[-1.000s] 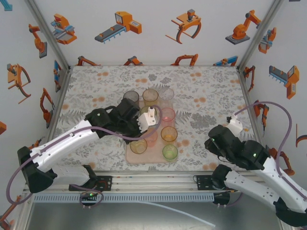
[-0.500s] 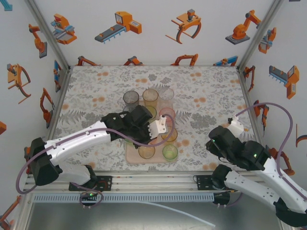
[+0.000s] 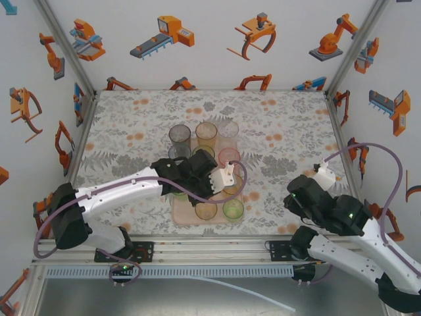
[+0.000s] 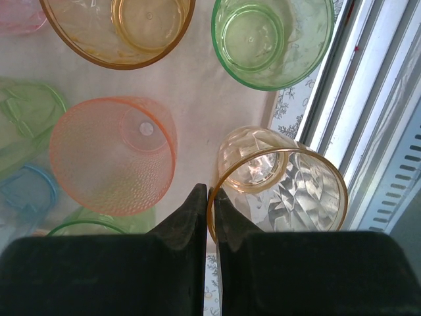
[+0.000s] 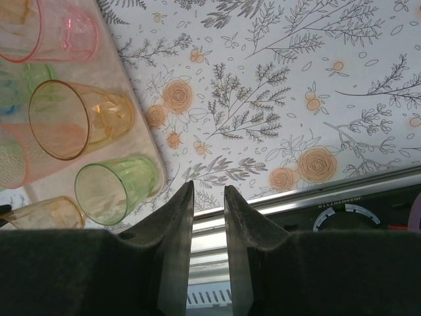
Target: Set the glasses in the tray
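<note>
At tray near edge: left gripper clamped on amber glass rim, glass over near row; I cannot tell if seated. Other glasses I see stand inside tray. Right gripper beside tray, jaws slightly parted, empty. I judge task near complete: release remaining.

I am looking at a table covered in white cloth printed with grey leaves and orange flowers. Lying directly on it, centred and close to the near edge, is 1 large flat pale-pink rectangular plastic tray with rounded corners and a low rim. The tray's long sides run away from the arms.
</note>
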